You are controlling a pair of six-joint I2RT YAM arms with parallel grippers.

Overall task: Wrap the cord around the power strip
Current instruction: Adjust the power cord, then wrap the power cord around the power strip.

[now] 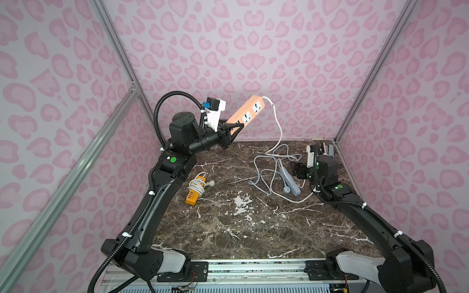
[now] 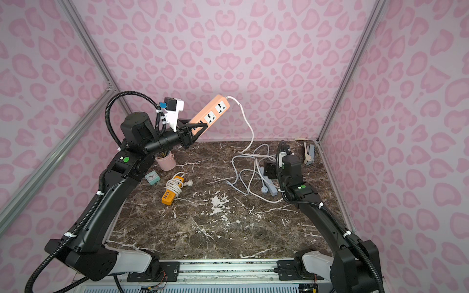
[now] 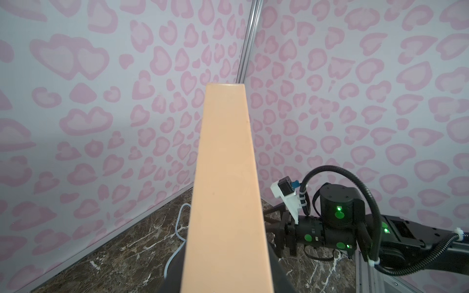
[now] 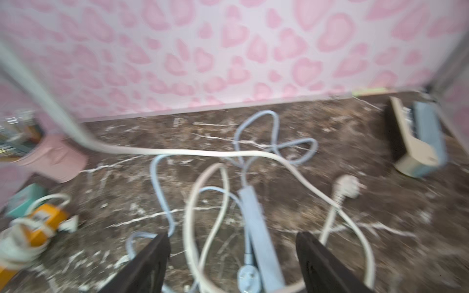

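Power strip (image 1: 247,111): sat clamped by one end in the shut left pincer (image 1: 238,124), angled up beyond it, off the counter (image 1: 228,228). Trailed its white cord (image 1: 280,128) down to loose loops under the right pincer (image 4: 232,234), spread wide, empty.

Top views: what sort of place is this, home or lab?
Likely a staged robot test booth, not a home: pink heart-print walls on aluminium posts, a marble-look tabletop, and a left arm and right arm mounted on a front rail.
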